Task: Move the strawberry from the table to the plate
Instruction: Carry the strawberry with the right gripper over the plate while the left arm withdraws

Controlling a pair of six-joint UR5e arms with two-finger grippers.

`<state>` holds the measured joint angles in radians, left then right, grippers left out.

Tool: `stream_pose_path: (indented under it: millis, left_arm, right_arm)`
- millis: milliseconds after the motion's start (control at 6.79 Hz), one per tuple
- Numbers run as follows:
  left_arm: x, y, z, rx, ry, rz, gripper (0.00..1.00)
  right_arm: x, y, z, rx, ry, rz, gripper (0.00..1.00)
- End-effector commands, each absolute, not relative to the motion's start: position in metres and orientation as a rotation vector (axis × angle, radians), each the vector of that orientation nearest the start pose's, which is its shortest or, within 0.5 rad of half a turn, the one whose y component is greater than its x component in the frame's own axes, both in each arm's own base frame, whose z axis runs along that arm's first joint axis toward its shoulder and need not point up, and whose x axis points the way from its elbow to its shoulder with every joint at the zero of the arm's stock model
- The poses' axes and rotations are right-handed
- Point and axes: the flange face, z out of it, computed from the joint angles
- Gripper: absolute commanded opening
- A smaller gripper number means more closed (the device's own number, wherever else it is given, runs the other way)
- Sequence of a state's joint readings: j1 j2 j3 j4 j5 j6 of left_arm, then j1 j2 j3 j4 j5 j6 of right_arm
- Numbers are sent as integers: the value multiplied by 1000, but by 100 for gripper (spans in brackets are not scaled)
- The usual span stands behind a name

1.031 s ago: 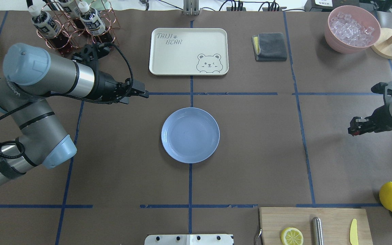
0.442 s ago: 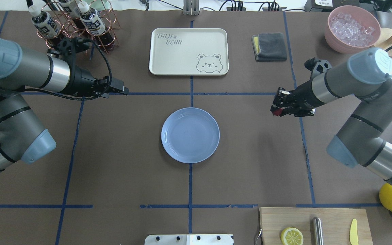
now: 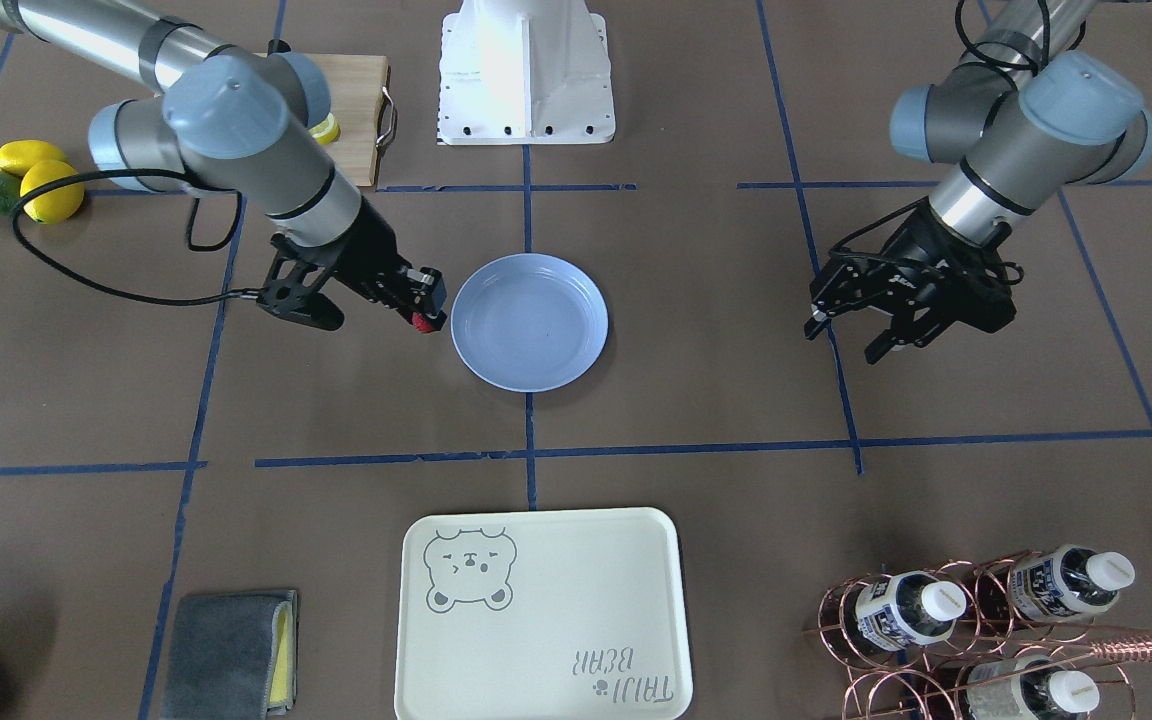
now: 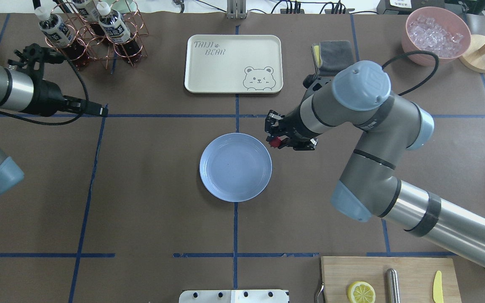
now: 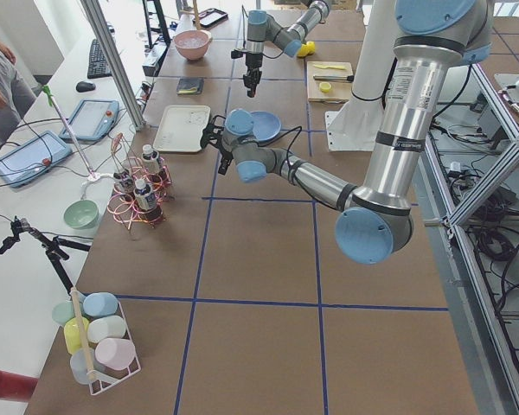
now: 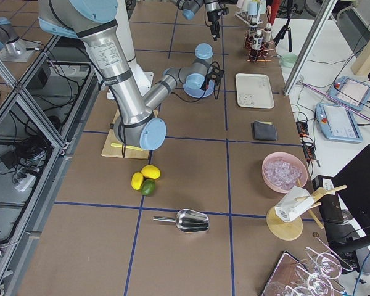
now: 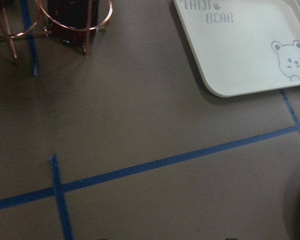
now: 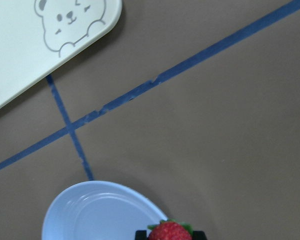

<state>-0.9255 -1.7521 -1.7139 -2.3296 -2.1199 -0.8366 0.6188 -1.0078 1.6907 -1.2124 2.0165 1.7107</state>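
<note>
Overhead exterior view: the strawberry [image 4: 273, 142] is sitting just right of frame centre, at the upper-right rim of the light-blue plate [image 4: 225, 185], where my right gripper [image 4: 274, 140] is pinching it between its jaws. My left gripper [image 4: 99, 111] is hanging over the table [image 4: 150, 176] at frame left, jaws spread, below the bottle rack [image 4: 95, 38].
</note>
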Motion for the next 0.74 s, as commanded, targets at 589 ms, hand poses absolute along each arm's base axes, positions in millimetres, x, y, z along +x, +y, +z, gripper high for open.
stream_pose_path:
  millis: [589]
  left_arm:
    - [209,-503,467,497,966,204,84]
  right_arm:
    - [-629,-427,200,-110,-888,444,0]
